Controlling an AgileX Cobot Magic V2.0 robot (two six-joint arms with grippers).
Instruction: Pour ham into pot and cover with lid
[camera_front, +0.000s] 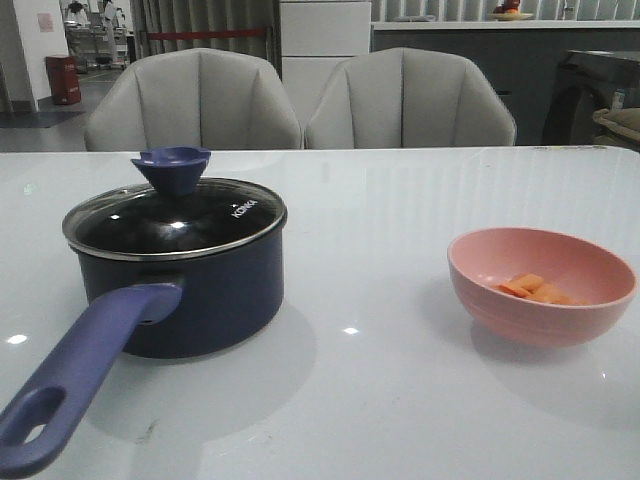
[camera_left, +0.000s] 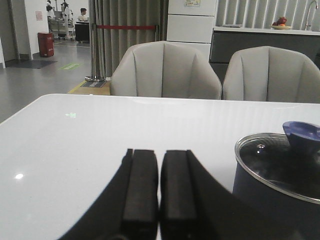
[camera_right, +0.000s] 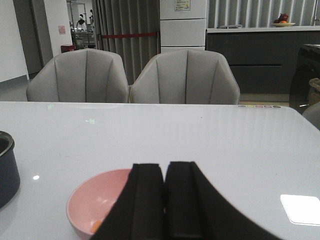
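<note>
Pot (camera_front: 190, 290) sits on the left side of the white table (camera_front: 380, 400): dark navy, round, long purple-blue handle angled toward the near-left edge, hole at its end. Lid (camera_front: 175, 220) is on the pot, seated flat: glass, steel rim, small white lettering, blue funnel-shaped knob on top. Ham (camera_front: 535, 289) is a few flat orange chunks bunched at the bottom of the pink bowl (camera_front: 541, 285), on the right side, well apart from the pot. Left gripper (camera_left: 159, 192): black pads pressed together, nothing between them, low over the table just beside the pot. Right gripper (camera_right: 165, 200): also closed and empty, just above the bowl's near side. Two grey chairs (camera_front: 300, 100) behind the table.
</note>
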